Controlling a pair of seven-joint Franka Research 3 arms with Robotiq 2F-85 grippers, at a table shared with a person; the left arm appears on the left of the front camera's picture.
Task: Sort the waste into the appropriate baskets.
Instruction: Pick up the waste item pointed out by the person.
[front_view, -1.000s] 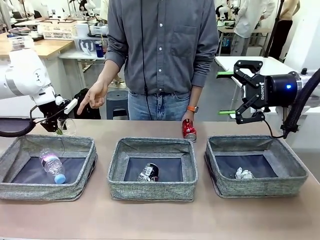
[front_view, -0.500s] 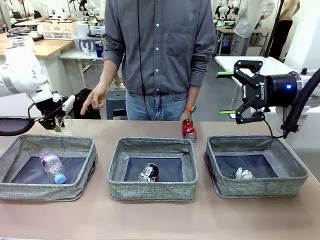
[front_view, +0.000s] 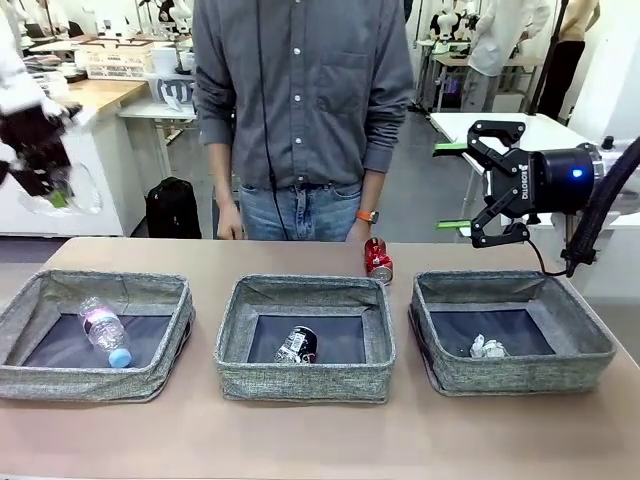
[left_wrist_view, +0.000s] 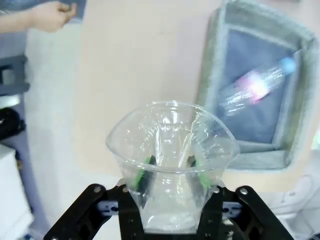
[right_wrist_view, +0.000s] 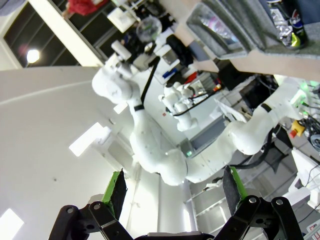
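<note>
My left gripper hangs high at the far left, blurred, shut on a clear plastic cup. In the left wrist view the green pads pinch the cup inside my left gripper, off to the side of the left basket with its pink-labelled bottle. That bottle lies in the left basket. A black-and-white can lies in the middle basket, a white wad in the right basket. A red can stands behind the baskets. My right gripper is open in the air, and nothing sits inside my right gripper.
A person in a grey shirt stands at the far side, one hand just behind the red can. The front strip of the table is bare wood. Benches and other equipment stand behind.
My left arm has lifted the cup up and to the left, away from the table's far left corner. The person's pointing hand has dropped to the side. The right arm is still.
</note>
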